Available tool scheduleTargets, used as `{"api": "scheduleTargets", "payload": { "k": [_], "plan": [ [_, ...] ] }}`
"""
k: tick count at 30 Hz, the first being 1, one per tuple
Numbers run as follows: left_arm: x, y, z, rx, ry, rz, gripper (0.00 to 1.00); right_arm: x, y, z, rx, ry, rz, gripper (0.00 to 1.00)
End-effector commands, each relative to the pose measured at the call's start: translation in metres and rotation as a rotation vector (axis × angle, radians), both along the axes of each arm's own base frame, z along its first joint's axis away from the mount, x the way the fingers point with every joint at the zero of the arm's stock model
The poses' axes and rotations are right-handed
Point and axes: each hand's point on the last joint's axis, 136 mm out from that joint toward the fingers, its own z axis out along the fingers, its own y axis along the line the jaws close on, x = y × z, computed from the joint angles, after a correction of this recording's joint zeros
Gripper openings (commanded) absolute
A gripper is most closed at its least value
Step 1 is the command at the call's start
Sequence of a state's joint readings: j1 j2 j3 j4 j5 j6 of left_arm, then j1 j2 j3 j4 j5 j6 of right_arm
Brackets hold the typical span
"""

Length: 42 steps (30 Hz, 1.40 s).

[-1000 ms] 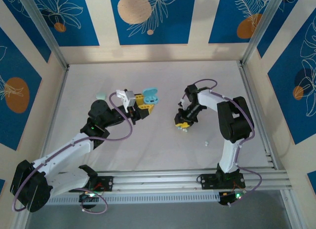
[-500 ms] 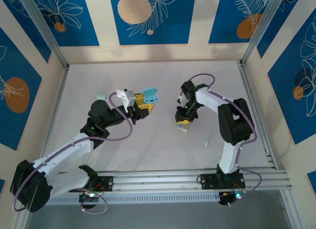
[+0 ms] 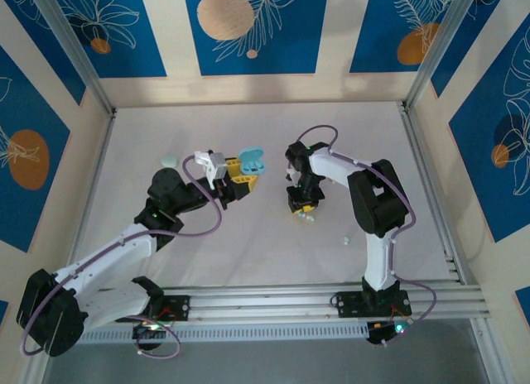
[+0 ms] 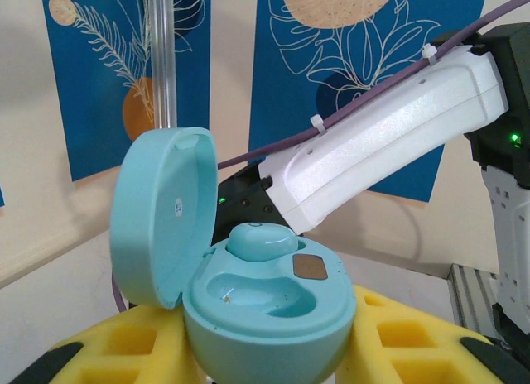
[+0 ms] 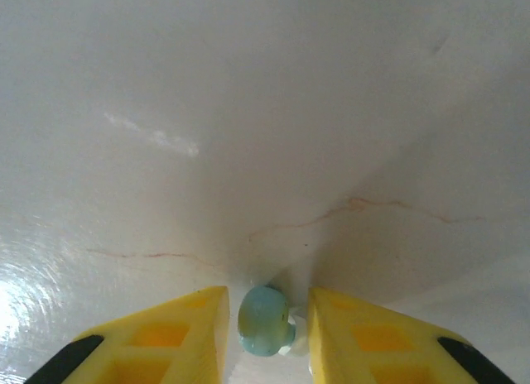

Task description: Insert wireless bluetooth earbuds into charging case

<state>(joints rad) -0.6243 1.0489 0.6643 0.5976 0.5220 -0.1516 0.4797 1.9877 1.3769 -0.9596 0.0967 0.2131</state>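
The charging case was mint-turquoise, the earbud pale blue-green. Behind the case, wall panels showed blue, with orange discs and white leaf outlines.

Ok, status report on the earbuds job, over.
Left gripper holding open charging case, mint earbud seated. Right gripper straddling pale blue earbud, grip unclear. Nothing blocking.

Left arm stretches far and right, left gripper clamped on a case; right arm bends leftward, right gripper straddling an earbud.
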Motion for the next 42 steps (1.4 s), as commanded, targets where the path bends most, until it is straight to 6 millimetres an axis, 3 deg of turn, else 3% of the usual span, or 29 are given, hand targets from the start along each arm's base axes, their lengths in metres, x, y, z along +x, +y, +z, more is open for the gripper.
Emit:
{"api": "scheduleTargets", "payload": {
  "k": [1, 13, 21, 24, 27, 32, 37, 42],
  "plan": [
    [-0.006, 0.001, 0.007, -0.019, -0.023, -0.007, 0.37, 0.000, 0.001, 0.001, -0.024, 0.009, 0.033, 0.31],
    [-0.005, 0.001, 0.007, -0.020, -0.020, -0.005, 0.37, -0.003, 0.003, -0.009, -0.055, 0.016, 0.055, 0.25],
    [-0.005, 0.001, 0.005, -0.014, -0.019, -0.003, 0.37, -0.002, 0.012, 0.013, 0.000, -0.018, 0.015, 0.19],
    [-0.004, 0.001, 0.004, -0.009, -0.018, 0.000, 0.37, 0.000, 0.018, 0.040, 0.083, -0.060, -0.023, 0.19],
    [-0.003, 0.000, 0.001, -0.001, -0.015, 0.004, 0.37, 0.003, 0.027, 0.081, 0.245, -0.111, -0.087, 0.19],
    [0.003, -0.002, -0.006, 0.016, -0.009, 0.018, 0.37, 0.001, 0.044, 0.167, 0.607, -0.171, -0.180, 0.20],
    [0.011, -0.006, -0.013, 0.031, 0.000, 0.027, 0.37, -0.011, 0.062, 0.241, 0.898, -0.180, -0.158, 0.20],
    [0.017, -0.011, -0.016, 0.035, -0.002, 0.027, 0.37, -0.026, 0.068, 0.289, 1.031, -0.205, -0.114, 0.20]
  ]
}}
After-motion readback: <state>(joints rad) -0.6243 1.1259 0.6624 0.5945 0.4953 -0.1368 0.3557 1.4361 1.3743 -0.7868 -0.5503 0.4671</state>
